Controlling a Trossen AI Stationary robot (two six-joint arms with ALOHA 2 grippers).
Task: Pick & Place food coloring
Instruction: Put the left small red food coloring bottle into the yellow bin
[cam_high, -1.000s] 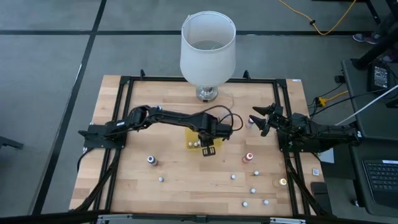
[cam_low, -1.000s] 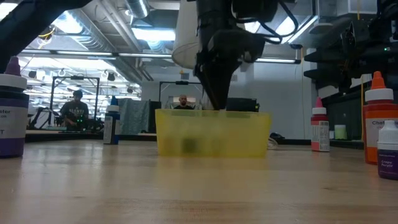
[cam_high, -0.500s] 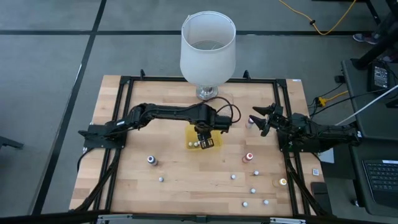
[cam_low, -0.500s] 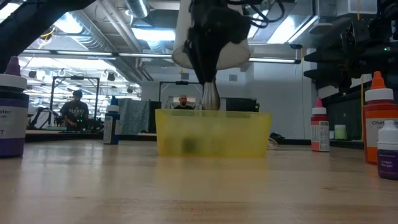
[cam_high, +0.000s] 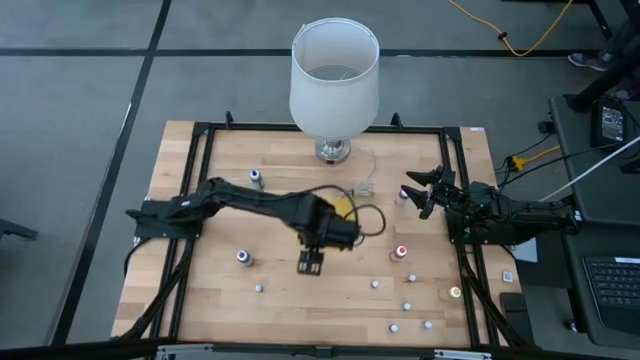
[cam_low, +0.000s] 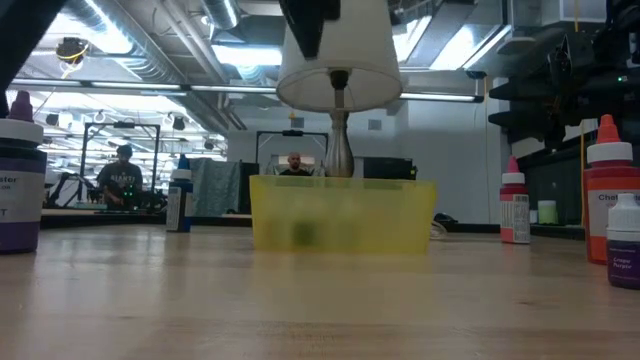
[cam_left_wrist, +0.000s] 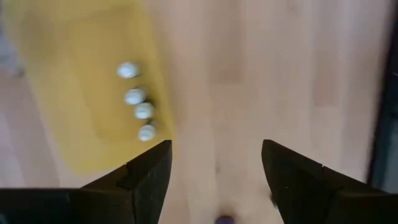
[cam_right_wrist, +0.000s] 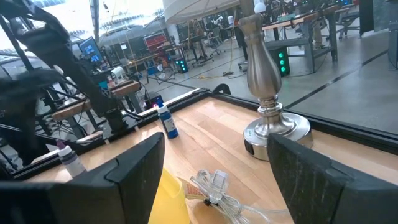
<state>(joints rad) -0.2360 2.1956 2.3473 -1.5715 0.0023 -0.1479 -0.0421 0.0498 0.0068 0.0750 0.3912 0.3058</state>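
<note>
The yellow tray (cam_high: 343, 207) rests flat on the table's middle, partly under my left arm. Several white-capped food coloring bottles (cam_left_wrist: 137, 102) stand in it in a row. My left gripper (cam_high: 310, 262) hangs open above bare wood on the tray's near side, pointing down, with nothing between its fingers (cam_left_wrist: 149, 171). More bottles stand upright on the table: a red-topped one (cam_high: 401, 253), a blue-topped one (cam_high: 256, 177) and pale ones (cam_high: 376, 284). My right gripper (cam_high: 420, 192) waits open at the right edge, pointing level.
A big white lampshade (cam_high: 334, 75) on a metal foot (cam_right_wrist: 267, 118) stands at the far edge, its cable (cam_right_wrist: 214, 190) lying next to the tray. A black frame (cam_high: 195, 180) borders the table. Bottles (cam_high: 407, 306) dot the near right; bare wood lies near left.
My left gripper has risen out of the yellow tray and moved toward the table's near edge and a little left, turning slightly about its own axis. Its fingers now stand apart. The bottles in the tray have stayed put.
</note>
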